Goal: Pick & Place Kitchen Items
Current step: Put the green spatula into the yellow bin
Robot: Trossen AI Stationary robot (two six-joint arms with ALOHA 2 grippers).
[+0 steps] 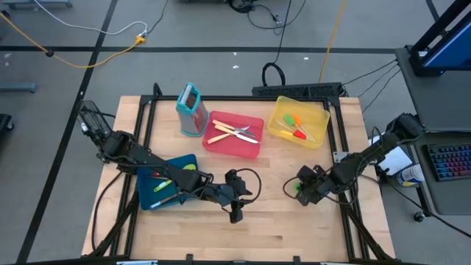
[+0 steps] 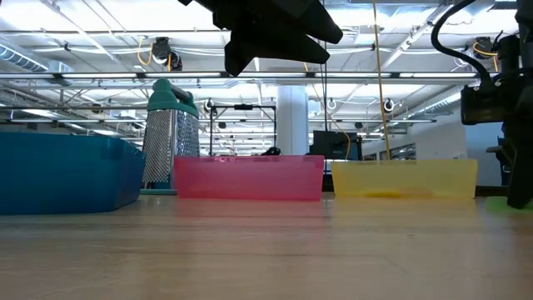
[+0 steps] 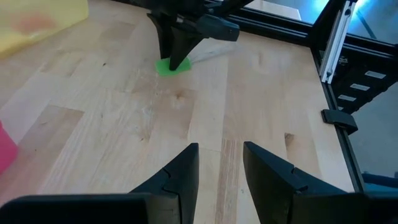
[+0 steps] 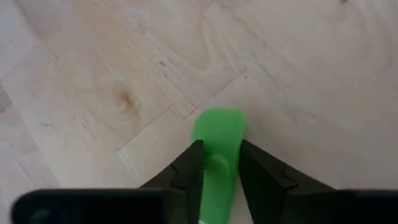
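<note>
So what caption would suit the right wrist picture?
Right end effector closing on a green utensil lying on the wooden table.

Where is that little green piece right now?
The green piece lies on the bare table at its right side, between the right gripper's jaws, below the yellow tray in the high view.

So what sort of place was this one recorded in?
Most likely a robotics lab or workshop, not a kitchen: a wooden table on a bare floor with loose cables, a keyboard beside it, and open ceiling pipework behind.
</note>
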